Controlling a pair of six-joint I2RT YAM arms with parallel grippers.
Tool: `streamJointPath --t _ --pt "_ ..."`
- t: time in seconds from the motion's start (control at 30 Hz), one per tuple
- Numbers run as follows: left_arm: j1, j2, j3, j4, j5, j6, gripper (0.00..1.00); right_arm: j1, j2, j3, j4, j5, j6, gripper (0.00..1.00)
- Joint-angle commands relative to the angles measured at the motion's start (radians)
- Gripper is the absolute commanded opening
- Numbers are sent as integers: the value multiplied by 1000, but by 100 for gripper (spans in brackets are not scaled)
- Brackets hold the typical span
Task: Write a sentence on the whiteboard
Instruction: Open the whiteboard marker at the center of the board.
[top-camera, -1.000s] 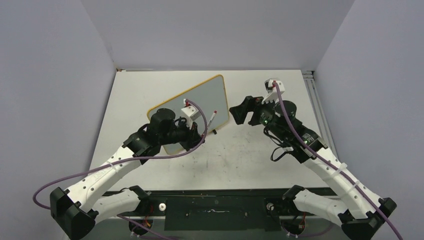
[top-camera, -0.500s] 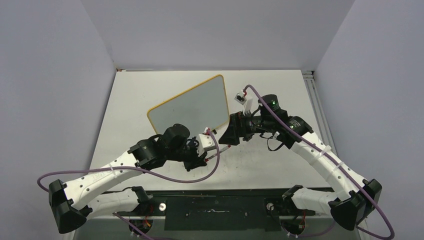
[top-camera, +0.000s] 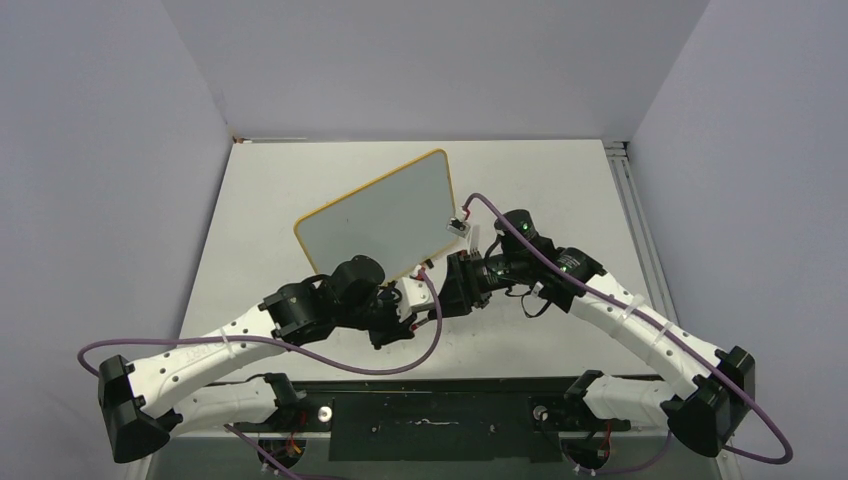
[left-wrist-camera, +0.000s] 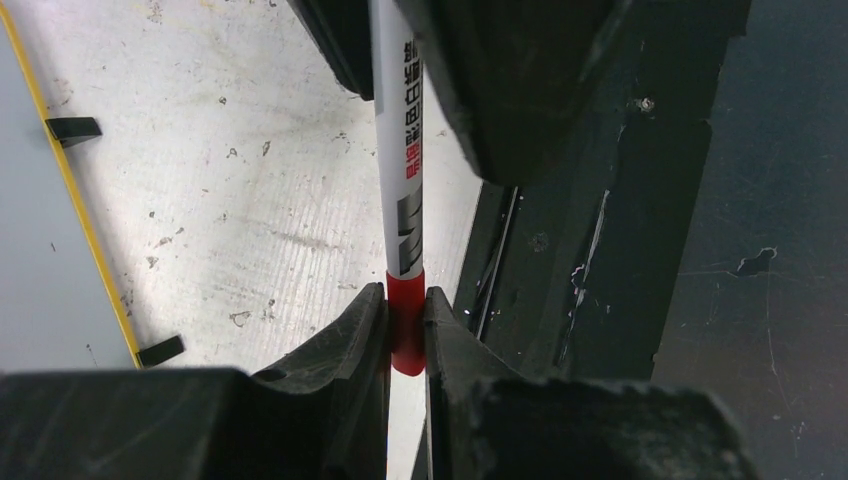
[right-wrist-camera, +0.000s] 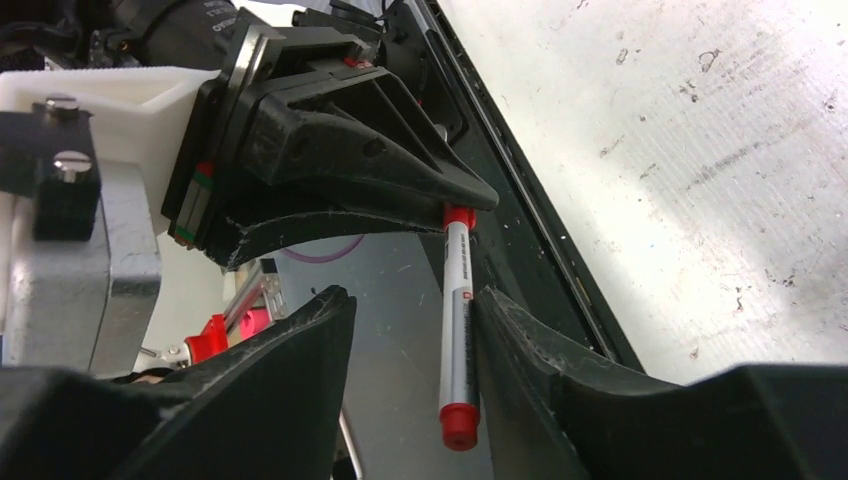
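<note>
- Red-tipped marker (left-wrist-camera: 404, 150) sits clamped at one red end by the left hand (left-wrist-camera: 405, 335).
- Right hand (right-wrist-camera: 415, 305) straddles its barrel, fingers parted.
- Whiteboard (top-camera: 385, 215) stands on the counter (top-camera: 560, 180) just behind both hands.

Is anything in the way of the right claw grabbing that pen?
Nothing visible. The marker, pinched at its red end by the left gripper, sits between the right gripper's open fingers.

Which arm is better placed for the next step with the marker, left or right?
Right, probably. The left gripper is shut on one end of the white red-tipped marker; the right gripper has open jaws straddling its barrel, so closing them looks next.
</note>
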Motion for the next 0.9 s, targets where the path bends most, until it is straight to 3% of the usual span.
streamJointPath --t 0.0,0.27,0.87 --pt "-24 -10 -1 17 -23 23 0 13 -6 -7 81 -40 23 45" --pt "-30 -11 -2 12 -17 29 0 23 23 10 -18 -11 -59 43" --pt "-36 5 1 4 -3 33 0 33 54 10 -30 -10 -94 32"
